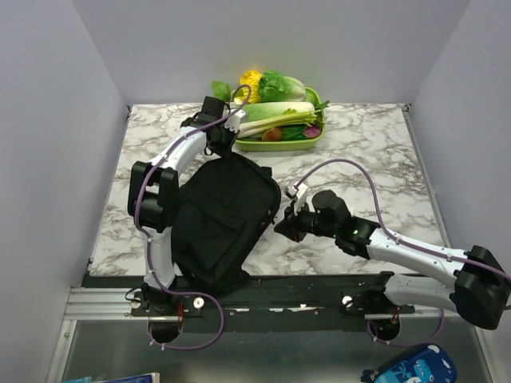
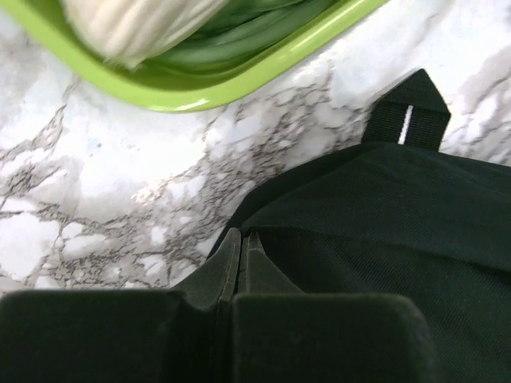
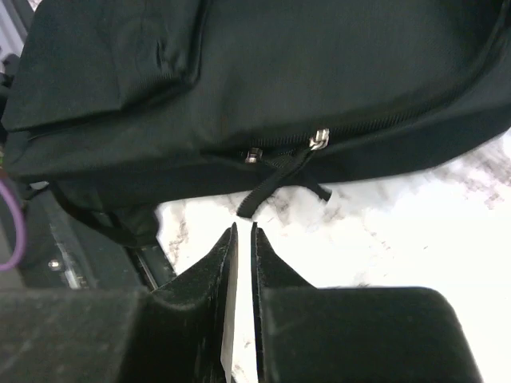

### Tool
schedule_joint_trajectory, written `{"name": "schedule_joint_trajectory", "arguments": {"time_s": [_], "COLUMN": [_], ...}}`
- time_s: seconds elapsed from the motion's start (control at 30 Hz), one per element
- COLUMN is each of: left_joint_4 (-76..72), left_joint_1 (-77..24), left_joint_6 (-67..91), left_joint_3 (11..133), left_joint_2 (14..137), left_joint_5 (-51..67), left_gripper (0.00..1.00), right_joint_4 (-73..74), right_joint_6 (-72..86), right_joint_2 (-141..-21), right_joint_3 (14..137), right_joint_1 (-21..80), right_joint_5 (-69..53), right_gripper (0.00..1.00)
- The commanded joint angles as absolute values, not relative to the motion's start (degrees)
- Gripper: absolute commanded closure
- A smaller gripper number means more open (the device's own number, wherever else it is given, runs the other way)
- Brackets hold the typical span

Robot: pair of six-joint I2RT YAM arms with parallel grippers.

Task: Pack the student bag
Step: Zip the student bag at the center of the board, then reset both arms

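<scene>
The student bag (image 1: 223,215) lies flat on the marble table (image 1: 367,152), left of centre, its far end just short of the green tray (image 1: 279,146) of vegetables. Its main zip looks closed, so packing has yet to begin.

The right gripper (image 3: 243,231) sits low at the bag's right edge. Its jaws are parted by only a narrow slit and hold nothing. The zip pull (image 3: 275,187) hangs just beyond the tips, which suggests an approach to draw the zip open.

The left gripper (image 2: 242,235) is fully closed, with its tips against the bag's top edge near the hanging loop (image 2: 411,120). It is probably there to steady the bag. Whether any fabric is pinched cannot be determined.
</scene>
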State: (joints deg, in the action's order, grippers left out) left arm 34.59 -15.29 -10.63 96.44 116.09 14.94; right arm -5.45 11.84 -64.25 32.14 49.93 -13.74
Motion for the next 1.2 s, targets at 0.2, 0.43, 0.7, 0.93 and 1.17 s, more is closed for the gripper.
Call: {"name": "schedule_joint_trajectory", "arguments": {"time_s": [0.2, 0.43, 0.7, 0.93, 1.17], "left_joint_4": [46.2, 53.3, 49.1, 47.2, 36.4], "left_joint_1": [-31.5, -39.0, -37.9, -31.7, -22.9], "left_joint_6": [-13.0, -15.3, -12.4, -8.9, -7.0], "left_joint_3": [121.4, 137.5, 130.0, 116.7, 90.6], "left_joint_2": [122.2, 129.6, 123.1, 109.1, 92.6], "left_joint_5": [24.1, 29.4, 26.1, 20.7, 21.9], "left_gripper": [1.00, 0.68, 0.01, 0.01, 0.01], "right_joint_4": [3.1, 3.5, 1.7, 3.9, 2.7], "right_joint_6": [8.9, 9.6, 10.5, 11.2, 15.2], "right_joint_2": [-61.0, -49.4, -46.5, -54.7, -57.4], "right_joint_3": [40.7, 38.9, 36.9, 41.7, 42.5], "right_joint_1": [48.4, 45.3, 45.1, 43.5, 34.1], "right_joint_5": [6.6, 14.4, 14.6, 15.0, 9.4], "right_gripper": [0.36, 0.14, 0.05, 0.00, 0.00]}}
